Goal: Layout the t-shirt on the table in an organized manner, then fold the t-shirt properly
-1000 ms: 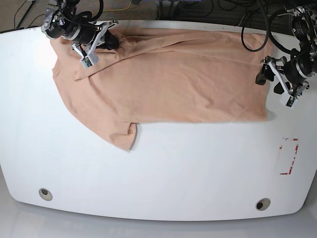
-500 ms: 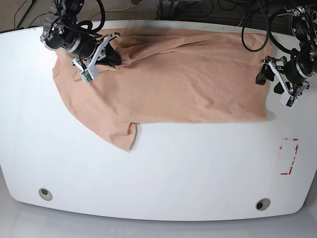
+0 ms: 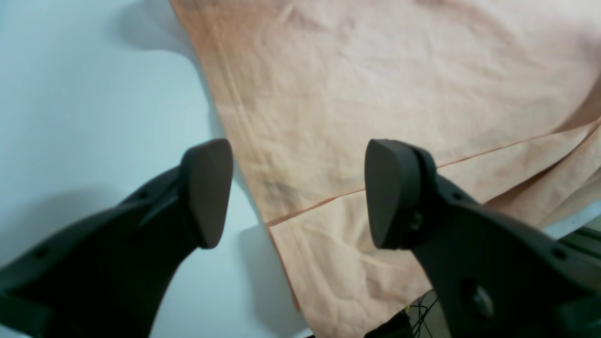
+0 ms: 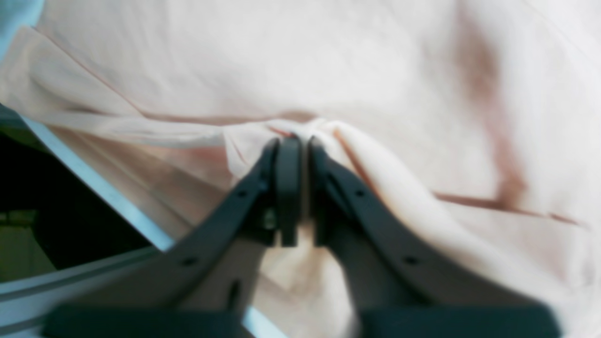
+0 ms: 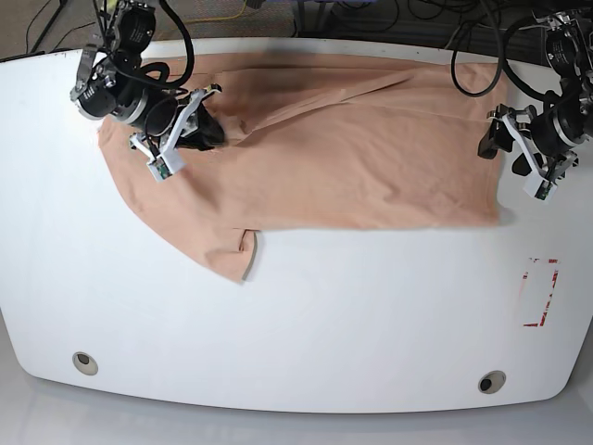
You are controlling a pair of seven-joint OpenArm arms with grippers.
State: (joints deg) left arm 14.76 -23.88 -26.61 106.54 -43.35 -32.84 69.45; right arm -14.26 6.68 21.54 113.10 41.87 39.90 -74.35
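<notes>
The peach t-shirt (image 5: 352,158) lies spread across the far half of the white table (image 5: 324,315), with one sleeve reaching toward the front left. My right gripper (image 5: 209,131) is raised over the shirt's upper left part. In the right wrist view its jaws (image 4: 299,143) are opening slightly around a raised fold of the t-shirt (image 4: 328,56). My left gripper (image 5: 508,156) hovers at the shirt's right edge. In the left wrist view it (image 3: 298,192) stands open over the hem of the t-shirt (image 3: 375,84), holding nothing.
A red-marked rectangle (image 5: 540,293) sits near the table's right edge. Two grommet holes (image 5: 85,362) (image 5: 492,382) lie near the front edge. Dark cables (image 5: 371,19) run behind the back edge, where the shirt reaches the rim.
My right gripper has moved toward the front of the table with the pinched fold, dragging the shirt's upper left part along. The left arm has stayed still.
</notes>
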